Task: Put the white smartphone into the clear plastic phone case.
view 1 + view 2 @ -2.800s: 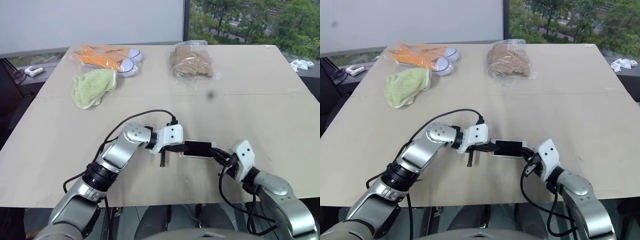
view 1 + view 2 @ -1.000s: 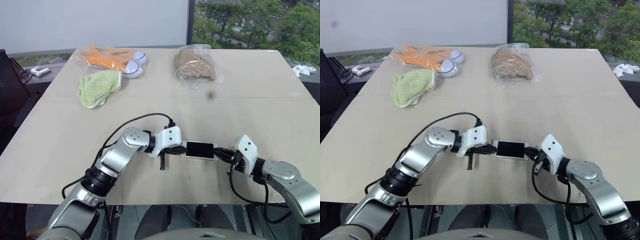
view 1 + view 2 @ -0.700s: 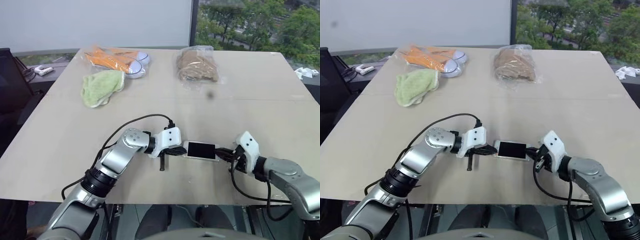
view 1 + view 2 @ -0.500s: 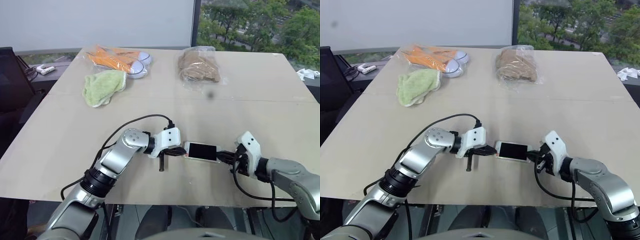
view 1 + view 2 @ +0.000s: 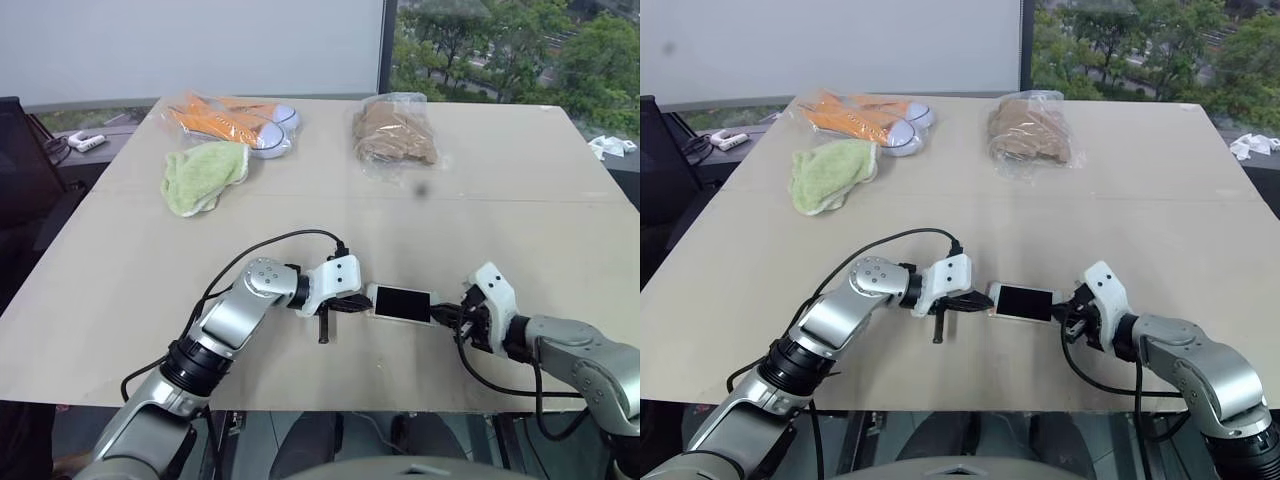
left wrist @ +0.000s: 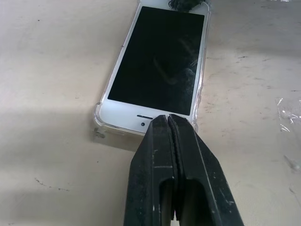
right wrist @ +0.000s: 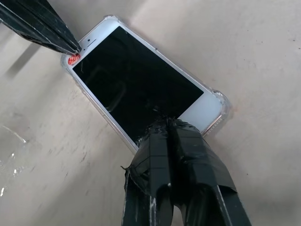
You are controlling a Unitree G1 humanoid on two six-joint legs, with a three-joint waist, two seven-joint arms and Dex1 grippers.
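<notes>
The white smartphone point(image 5: 402, 303) lies screen-up inside the clear plastic phone case point(image 6: 99, 116) on the near part of the desk point(image 5: 560, 210); the left hand point(image 5: 352, 302) touches its left end; the right hand point(image 5: 447, 313) touches its right end; towel point(image 5: 204, 175), shoes point(image 5: 232, 118) and bag point(image 5: 394, 132) lie far behind.

The phone point(image 5: 402, 303) lies near the table's point(image 5: 520, 230) front edge, hemmed at both short ends by the left gripper point(image 5: 358, 301) and the right gripper point(image 5: 446, 315), fingers pressed together. Its long sides lie unblocked, with bare tabletop behind. A green cloth point(image 5: 203, 176), bagged shoes point(image 5: 232, 120) and a brown bag point(image 5: 394, 133) sit well apart at the far edge.
</notes>
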